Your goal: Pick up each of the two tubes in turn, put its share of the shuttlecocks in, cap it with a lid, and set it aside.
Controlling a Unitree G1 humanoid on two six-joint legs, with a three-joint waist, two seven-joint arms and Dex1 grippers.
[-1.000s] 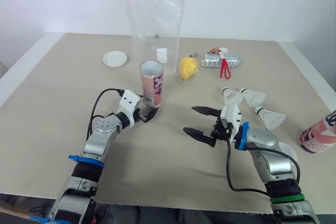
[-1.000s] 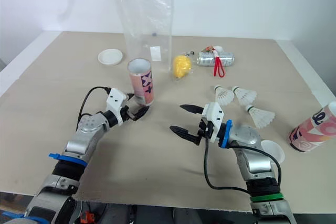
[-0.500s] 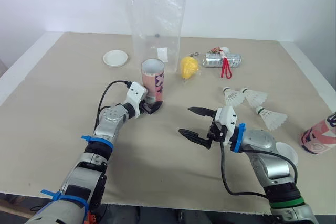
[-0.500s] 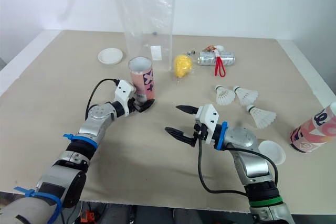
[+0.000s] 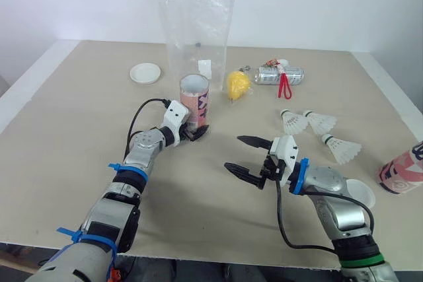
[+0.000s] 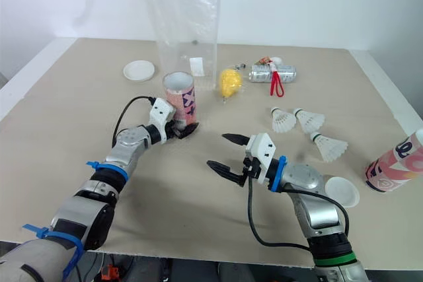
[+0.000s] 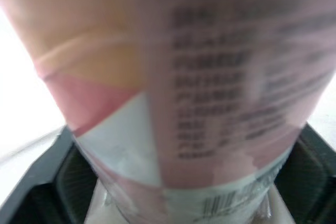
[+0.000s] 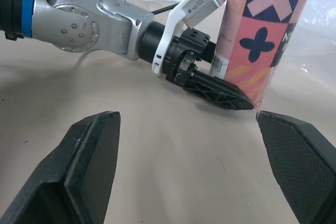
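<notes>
Upright pink printed cardboard tube stands on the beige table, long axis vertical. Left gripper, the nearer, pinches its base. Right gripper hovers spread and empty, well apart to the tube's right.

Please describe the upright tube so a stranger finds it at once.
Find the tall clear plastic bag at the back of the table. Before it stands a pink patterned tube, open on top, the left tool around its base; the other tube is far right.
</notes>
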